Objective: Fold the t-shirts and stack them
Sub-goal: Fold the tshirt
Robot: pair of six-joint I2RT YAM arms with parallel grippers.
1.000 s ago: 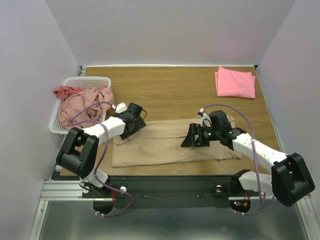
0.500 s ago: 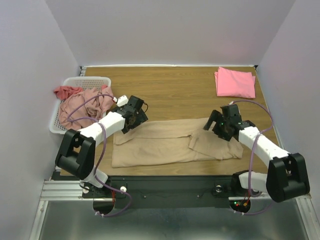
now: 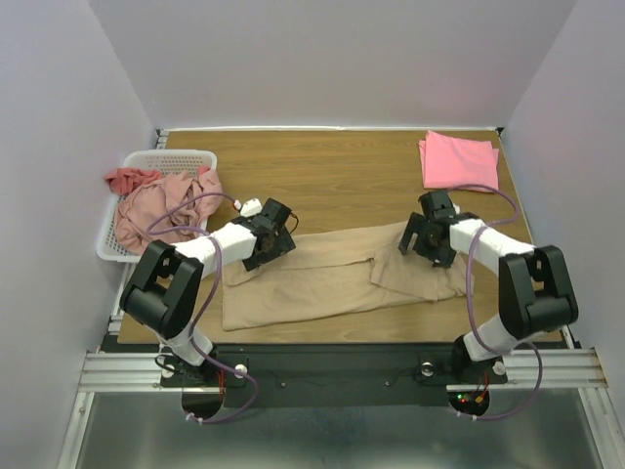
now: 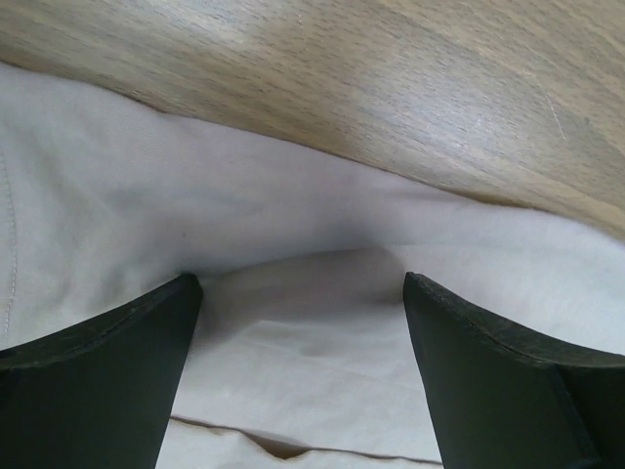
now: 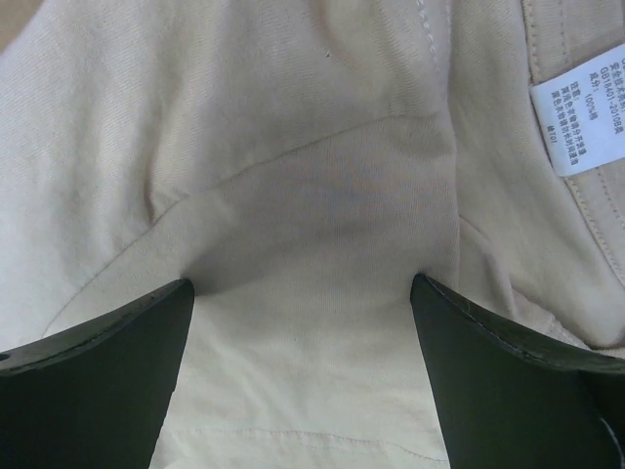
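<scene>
At the six o'clock edge of the desk (image 3: pixel 342 176), the tan t-shirt (image 3: pixel 322 283) is lying partly folded; a folded pink t-shirt (image 3: pixel 459 161) is sitting at one o'clock. The left end effector (image 3: pixel 270 242) and right end effector (image 3: pixel 427 240) are pressing down, jaws apart, near the tan one's far edge and sliding the cloth. Each should be pinching one full layer evenly before lifting. Only the right wrist view is showing the care label (image 5: pixel 578 122); only the overhead, the white basket (image 3: pixel 161 158).

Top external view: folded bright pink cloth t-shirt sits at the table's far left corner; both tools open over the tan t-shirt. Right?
Wrong corner. Top external view shows the folded bright pink cloth t-shirt at the far right corner of the wooden table. The left tool and right tool are open over the large tan cloth t-shirt.
</scene>
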